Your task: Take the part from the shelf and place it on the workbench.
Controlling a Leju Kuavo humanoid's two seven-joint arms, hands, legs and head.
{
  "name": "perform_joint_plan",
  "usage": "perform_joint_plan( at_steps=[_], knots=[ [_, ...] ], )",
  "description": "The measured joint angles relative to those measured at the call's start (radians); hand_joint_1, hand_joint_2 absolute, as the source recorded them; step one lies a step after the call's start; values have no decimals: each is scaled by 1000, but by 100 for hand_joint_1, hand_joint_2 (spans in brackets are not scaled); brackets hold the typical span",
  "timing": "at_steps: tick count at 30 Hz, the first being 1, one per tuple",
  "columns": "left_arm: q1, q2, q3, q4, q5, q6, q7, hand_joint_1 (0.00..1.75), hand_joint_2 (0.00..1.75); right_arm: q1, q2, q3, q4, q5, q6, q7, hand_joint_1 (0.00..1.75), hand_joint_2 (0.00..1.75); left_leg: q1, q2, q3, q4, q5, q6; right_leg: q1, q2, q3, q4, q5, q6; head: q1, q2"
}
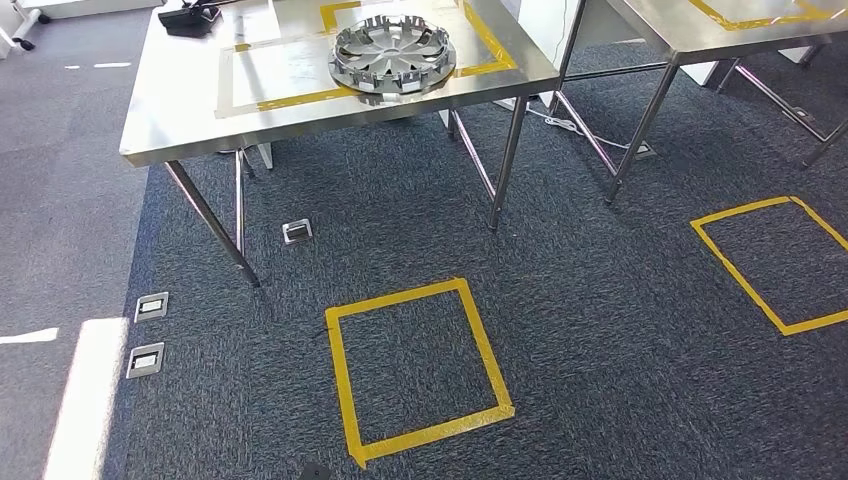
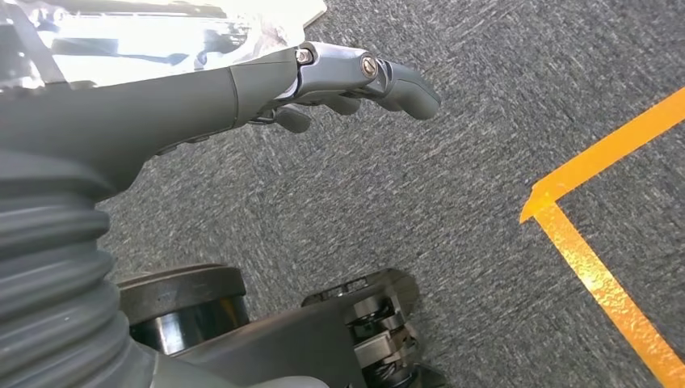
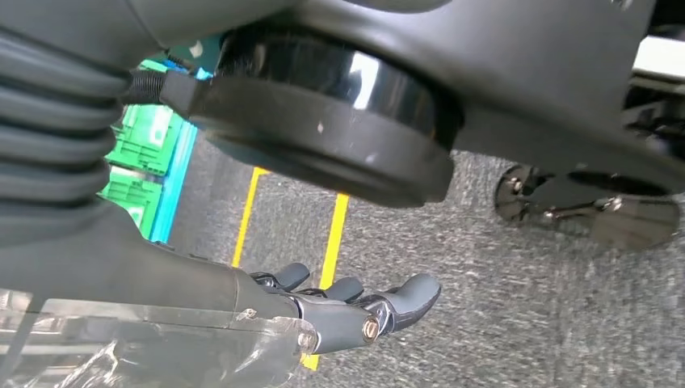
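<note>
Head view: the part (image 1: 394, 55) — a silver wheel cover, judged light, stiff, slick — is lying on the workbench (image 1: 180, 110) inside yellow tape; the rim is judged best gripped.
Left wrist view: left hand (image 2: 339, 81) is being held extended, empty, over carpet.
Right wrist view: right hand (image 3: 355, 307) — likewise released; green crates (image 3: 145, 158) are being glimpsed, contents unclear.

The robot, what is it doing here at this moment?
Nothing is being handled right now. A round silver wheel cover lies on the steel workbench, partly inside a yellow tape outline. The left hand and right hand both hang over the grey carpet, with fingers stretched out and holding nothing. A yellow tape square marks the floor in front of the workbench.
</note>
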Motion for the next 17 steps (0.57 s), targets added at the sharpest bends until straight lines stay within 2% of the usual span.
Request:
perform_joint_plan(
  at_steps=[5, 9, 17],
  knots=[
    [0, 0, -1, 0, 30, 1, -17, 0, 175, -3, 16, -1, 55, -56, -81, -68, 0, 175, 2, 0, 1, -3, 0, -16, 2, 0, 0, 1, -2, -3, 0, 0],
    [0, 0, -1, 0, 34, -10, -26, 0, 0, -3, 23, -2, 83, -84, -52, -76, 0, 0, 2, 0, 1, -3, -2, -19, 2, 0, 1, 1, -2, -3, 1, 0],
    [-1, 0, -4, 0, 37, -18, -22, 0, 0, -8, 29, -1, 110, -93, -47, -94, 0, 0, 2, 0, 1, -2, -3, -20, 1, 0, 3, -2, -3, -2, 1, 0]
  ],
)
